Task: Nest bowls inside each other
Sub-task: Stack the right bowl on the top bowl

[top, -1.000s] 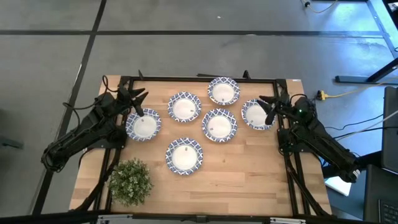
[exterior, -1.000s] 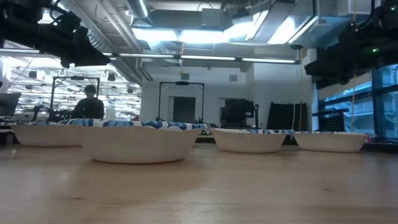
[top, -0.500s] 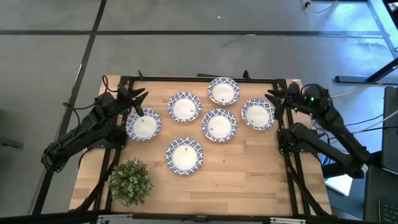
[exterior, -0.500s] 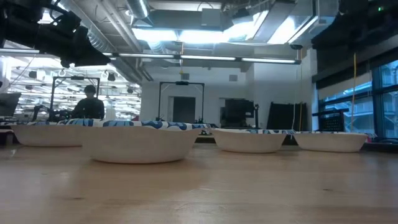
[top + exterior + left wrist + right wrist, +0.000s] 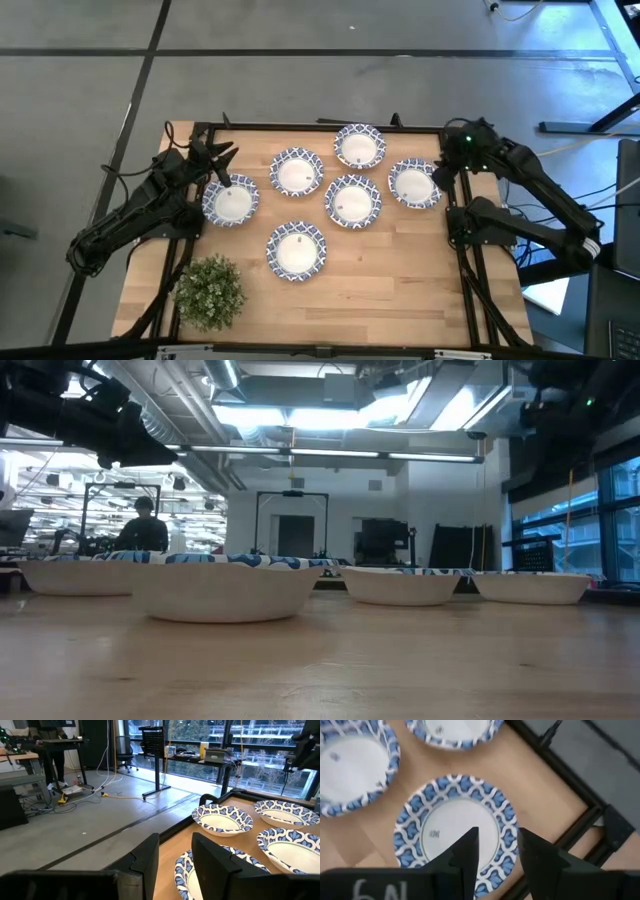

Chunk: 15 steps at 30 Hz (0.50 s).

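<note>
Six small bowls, white inside with blue-patterned rims, sit upright on their bases on the wooden table. In the high view they are the left one point(image 5: 232, 201), three in the far half point(image 5: 297, 172) point(image 5: 360, 147) point(image 5: 415, 184), the middle one point(image 5: 353, 199) and the near one point(image 5: 296, 250). My left gripper point(image 5: 222, 175) point(image 5: 175, 857) is open, hovering over the left bowl's far rim point(image 5: 186, 870). My right gripper point(image 5: 441, 172) point(image 5: 497, 850) is open and points down over the right-hand bowl point(image 5: 455, 832), above its right rim. Neither gripper touches anything.
A green leafy plant point(image 5: 210, 290) stands at the table's near left corner. A black frame point(image 5: 320, 127) runs along the far edge and both sides. Bare wood lies in the near right part point(image 5: 400, 280). A person point(image 5: 142, 532) shows in the room behind.
My right arm has risen and swung toward the far edge, and its gripper has tipped from reaching level over the right-hand bowl to pointing down at it. In the low view the arm has climbed toward the top of the picture. The bowls and the left arm have kept still.
</note>
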{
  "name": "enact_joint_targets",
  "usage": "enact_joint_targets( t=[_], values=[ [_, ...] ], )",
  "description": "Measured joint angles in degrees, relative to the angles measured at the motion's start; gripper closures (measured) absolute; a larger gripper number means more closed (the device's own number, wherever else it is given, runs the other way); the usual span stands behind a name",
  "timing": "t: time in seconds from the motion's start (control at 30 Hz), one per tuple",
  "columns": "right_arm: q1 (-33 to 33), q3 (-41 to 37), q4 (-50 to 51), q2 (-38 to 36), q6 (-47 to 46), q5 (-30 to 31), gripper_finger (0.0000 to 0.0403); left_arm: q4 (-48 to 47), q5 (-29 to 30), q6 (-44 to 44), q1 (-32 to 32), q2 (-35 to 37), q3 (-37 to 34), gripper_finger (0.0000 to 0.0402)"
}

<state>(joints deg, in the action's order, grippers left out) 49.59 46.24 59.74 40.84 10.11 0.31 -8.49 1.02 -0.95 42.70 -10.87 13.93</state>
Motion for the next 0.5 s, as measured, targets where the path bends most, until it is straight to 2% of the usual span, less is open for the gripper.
enact_joint_targets(
  t=[0.33, 0.4, 0.5],
  values=[
    [9.05, -2.76, -0.94, 10.22, 8.33, -2.29, 0.0267, -0.04, 0.00, -0.02, 0.04, 0.00, 0.00, 0.0291],
    [11.88, -2.76, -2.54, 12.18, 9.53, -4.88, 0.0267, -0.04, 0.00, -0.04, 0.04, 0.01, 0.01, 0.0291],
    [15.41, -2.76, -3.36, 15.02, 11.92, -12.64, 0.0267, -0.07, 0.00, -0.36, 0.04, 0.02, 0.02, 0.0291]
  ],
)
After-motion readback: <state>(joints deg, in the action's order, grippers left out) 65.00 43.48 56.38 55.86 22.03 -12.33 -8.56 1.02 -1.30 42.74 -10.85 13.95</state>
